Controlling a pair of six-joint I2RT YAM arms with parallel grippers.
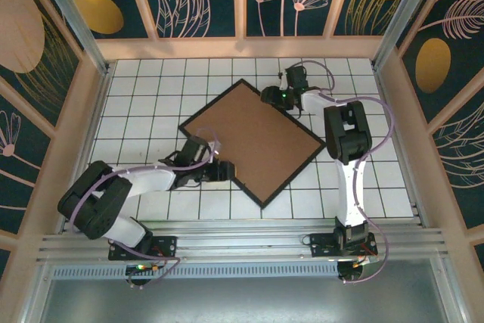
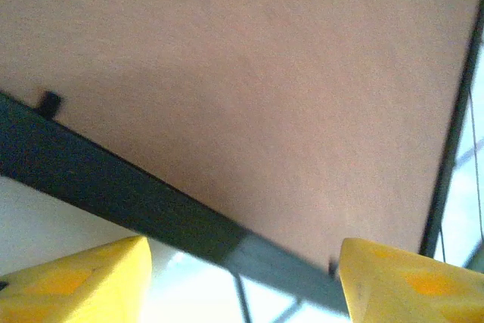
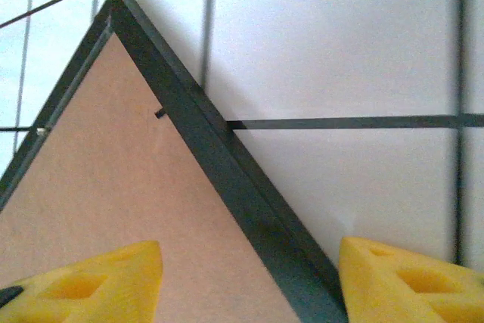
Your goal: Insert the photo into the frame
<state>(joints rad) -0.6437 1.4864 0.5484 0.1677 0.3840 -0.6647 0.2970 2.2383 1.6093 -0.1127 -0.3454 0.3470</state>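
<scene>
Top view: the frame, thin black moulding, lies flat on the white tiled table, turned diamond-wise at picture centre. It is back side up, with the plain brown backing board filling the opening.

The left gripper sits at the frame's lower-left edge, low over the table, arm coming in from bottom left. The right gripper sits at the upper-right edge, close to the top corner, arm reaching up from bottom right.

Left wrist view: the left gripper is spread wide, yellow fingertips in the bottom corners, nothing clamped between them. The black moulding runs diagonally from left edge to bottom centre with the backing board above it. A small black tab sticks onto the board at mid left. Can't tell whether a fingertip touches the frame.

Right wrist view: the right gripper is also spread wide, fingertips at bottom, gripping nothing. The frame corner points to the upper left, the board at lower left and table tiles at right. One small tab sits just inside the moulding. The left fingertip is over the board, the right one over the tiles, and the moulding passes between them.
</scene>
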